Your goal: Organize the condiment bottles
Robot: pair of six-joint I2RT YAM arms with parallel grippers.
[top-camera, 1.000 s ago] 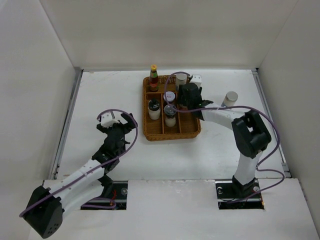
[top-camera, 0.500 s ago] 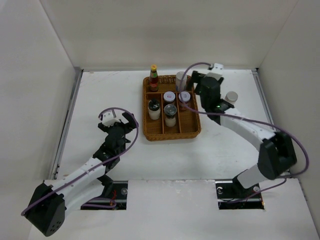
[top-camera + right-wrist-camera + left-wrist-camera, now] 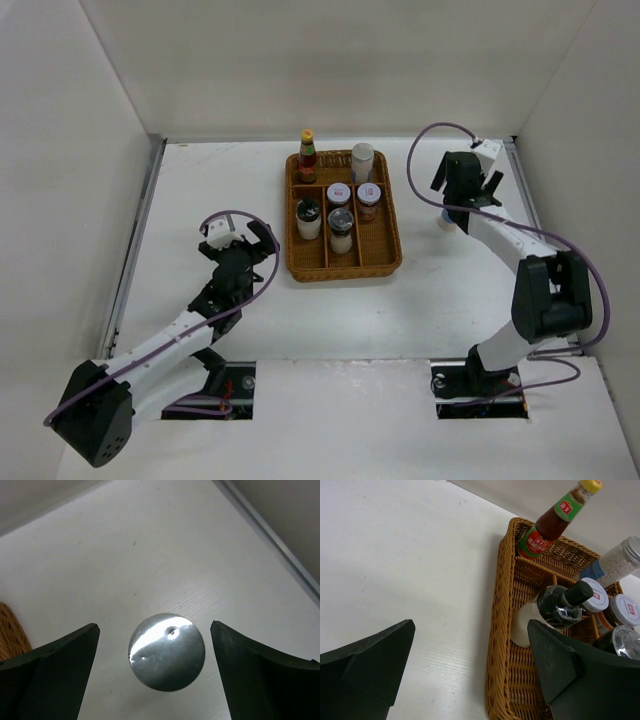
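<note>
Right gripper [image 3: 154, 626] hung spread wide and empty over a silver-lidded shaker [image 3: 166, 652], which stood on the table [image 3: 200, 180] right of the wicker tray [image 3: 345, 272]. Left gripper [image 3: 243, 240] gaped too, holding nothing, near the tray's left side. Six condiment bottles [image 3: 341, 232] stood inside the tray, with the red sauce bottle [image 3: 307, 157] back-left.

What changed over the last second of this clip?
The right gripper let go of the short white-lidded spice jar in the right-hand column of the brown wicker tray, opened, and swung right. It now hangs open above the silver-topped white shaker standing on the table. The left gripper, open beside the tray, and the other bottles stayed put.
</note>
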